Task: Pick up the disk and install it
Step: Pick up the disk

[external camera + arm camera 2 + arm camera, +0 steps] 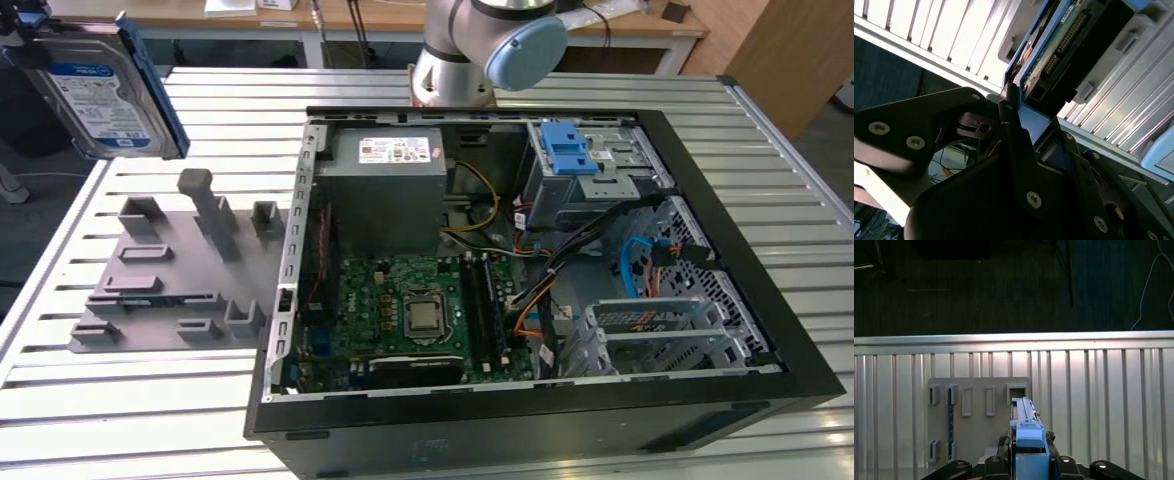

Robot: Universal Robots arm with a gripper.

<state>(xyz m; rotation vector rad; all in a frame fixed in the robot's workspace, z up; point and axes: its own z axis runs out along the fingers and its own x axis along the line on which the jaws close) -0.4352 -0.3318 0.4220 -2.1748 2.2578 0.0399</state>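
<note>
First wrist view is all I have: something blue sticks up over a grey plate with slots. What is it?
Observer: The exterior view shows its face: a silver disk with a blue-and-white label, in a blue bracket.
Operator: Is it standing on that plate?
Observer: No, it hangs in the air above the grey stand.
Operator: What holds it up?
Observer: In the second wrist view the black jaws are clamped on the bracket's edge.

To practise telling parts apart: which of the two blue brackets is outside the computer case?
The one on the disk, held aloft by the tool; the other bracket sits inside the case.
</note>
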